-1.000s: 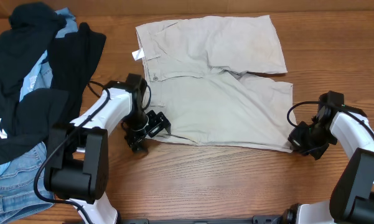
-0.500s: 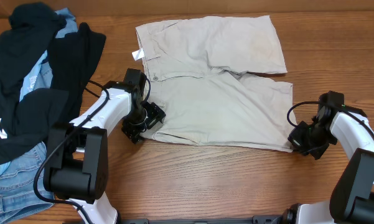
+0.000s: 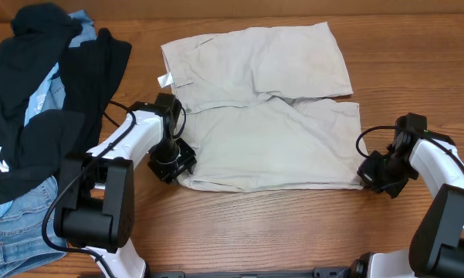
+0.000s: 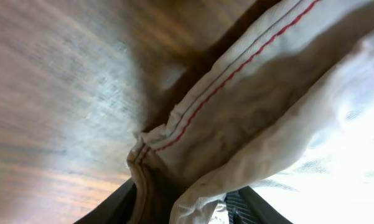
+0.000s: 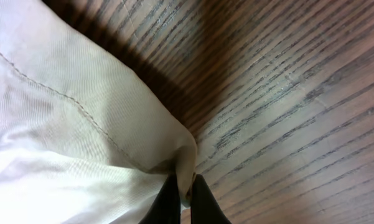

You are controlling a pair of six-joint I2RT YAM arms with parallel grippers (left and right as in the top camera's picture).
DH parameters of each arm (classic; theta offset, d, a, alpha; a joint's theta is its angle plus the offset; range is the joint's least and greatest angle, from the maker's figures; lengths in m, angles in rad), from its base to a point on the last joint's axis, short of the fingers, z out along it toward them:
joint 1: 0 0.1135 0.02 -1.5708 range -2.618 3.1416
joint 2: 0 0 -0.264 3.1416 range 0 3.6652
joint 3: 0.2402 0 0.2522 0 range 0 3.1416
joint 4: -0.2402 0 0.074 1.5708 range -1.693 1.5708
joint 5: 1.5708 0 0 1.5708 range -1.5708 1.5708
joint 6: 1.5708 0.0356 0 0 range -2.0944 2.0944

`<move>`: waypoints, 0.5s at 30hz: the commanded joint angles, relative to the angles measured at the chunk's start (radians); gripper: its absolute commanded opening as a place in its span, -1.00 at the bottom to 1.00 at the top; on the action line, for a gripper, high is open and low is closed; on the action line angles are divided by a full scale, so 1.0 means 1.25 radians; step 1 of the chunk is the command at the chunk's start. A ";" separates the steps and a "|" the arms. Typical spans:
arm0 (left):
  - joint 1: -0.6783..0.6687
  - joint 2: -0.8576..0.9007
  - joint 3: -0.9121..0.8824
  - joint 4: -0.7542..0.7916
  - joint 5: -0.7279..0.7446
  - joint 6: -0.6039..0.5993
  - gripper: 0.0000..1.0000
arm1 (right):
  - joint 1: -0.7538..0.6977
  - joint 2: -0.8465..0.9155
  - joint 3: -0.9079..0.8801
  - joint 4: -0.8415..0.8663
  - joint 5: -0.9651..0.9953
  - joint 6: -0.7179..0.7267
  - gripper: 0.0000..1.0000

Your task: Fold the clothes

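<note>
Light beige cotton shorts [image 3: 270, 131], laid flat with the waistband to the left, are spread at the middle of the brown wooden bench [image 3: 278, 232]. Their near left corner is between the closing fingers of the left gripper [image 3: 174, 164]; the near right corner is pinched in the right gripper [image 3: 370, 174], whose fingers are pressed together on the hem. A heap of black, light-blue and denim garments [image 3: 31, 116] is piled at the bench's left edge, apart from the shorts.

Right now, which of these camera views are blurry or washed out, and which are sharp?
Left wrist view: the table wood is smeared by blur, and the khaki shorts blow out to white at lower right. Right wrist view: sharp wood grain, with a dark shadow beside the shorts' hem. Overhead view: evenly lit and crisp.
</note>
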 commanded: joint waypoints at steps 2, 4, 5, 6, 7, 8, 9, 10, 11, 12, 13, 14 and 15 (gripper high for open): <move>0.005 -0.008 -0.009 -0.032 -0.033 0.034 -0.10 | -0.010 -0.018 0.016 0.002 0.017 0.000 -0.92; 0.005 -0.008 -0.009 -0.043 -0.021 0.033 -0.09 | -0.010 -0.018 0.016 0.002 0.017 0.000 -0.92; 0.004 -0.008 -0.009 -0.050 -0.021 0.033 -0.09 | -0.010 -0.018 0.016 0.003 0.017 0.000 -0.92; 0.004 -0.008 -0.009 -0.048 -0.028 0.033 -0.21 | -0.010 -0.018 0.016 0.005 0.017 0.001 -0.92; 0.004 -0.008 -0.009 -0.042 -0.032 0.033 -0.55 | -0.010 -0.018 0.016 0.005 0.017 0.001 -0.92; 0.004 -0.009 -0.009 -0.036 -0.034 0.034 -0.91 | -0.010 -0.018 0.016 0.005 0.017 0.001 -0.92; 0.004 -0.013 -0.007 -0.035 -0.037 0.034 -0.91 | -0.010 -0.018 0.016 0.003 0.017 0.001 -0.92; 0.004 -0.021 -0.006 -0.036 -0.040 0.034 -0.92 | -0.010 -0.018 0.016 0.000 0.016 0.000 -0.92; 0.004 -0.037 -0.006 -0.041 -0.040 0.042 -0.92 | -0.010 -0.018 0.016 -0.004 0.011 0.000 -0.92; 0.004 -0.070 -0.006 -0.055 -0.051 0.048 -0.91 | -0.010 -0.020 0.022 -0.014 -0.004 -0.006 -0.92; 0.004 -0.128 -0.006 -0.079 -0.073 0.052 -0.92 | -0.010 -0.031 0.043 -0.038 -0.005 -0.005 -0.92; 0.004 -0.191 -0.006 -0.100 -0.087 0.065 -0.92 | -0.010 -0.049 0.062 -0.056 -0.005 -0.006 -0.92; 0.004 -0.252 -0.006 -0.117 -0.092 0.077 -0.92 | -0.010 -0.078 0.082 -0.078 -0.005 -0.006 -0.92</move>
